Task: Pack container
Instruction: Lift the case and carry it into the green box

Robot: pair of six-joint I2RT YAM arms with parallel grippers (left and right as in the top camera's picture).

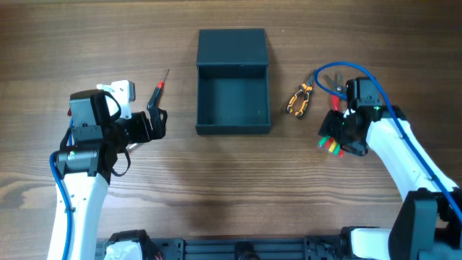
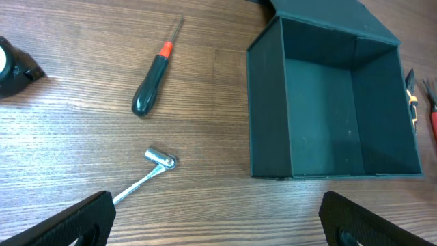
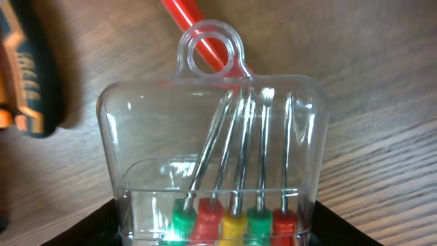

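Observation:
The container (image 1: 206,115) is a dark teal-grey box in the middle of the table, open, with its lid folded back behind it. It also shows in the left wrist view (image 2: 266,102), and its inside looks empty. My left gripper (image 1: 155,124) is open and empty over bare wood left of the box (image 2: 218,222). My right gripper (image 1: 339,137) is to the right of the box. It is shut on a clear plastic case (image 3: 212,130) of small screwdrivers with green, red and yellow handles (image 1: 330,146).
A red-and-black screwdriver (image 2: 153,75) and a chrome socket tool (image 2: 156,166) lie left of the box. A tape measure (image 1: 123,92) lies at the far left. Orange-and-black pliers (image 1: 299,100) and a red-handled tool (image 1: 333,83) lie right of the box.

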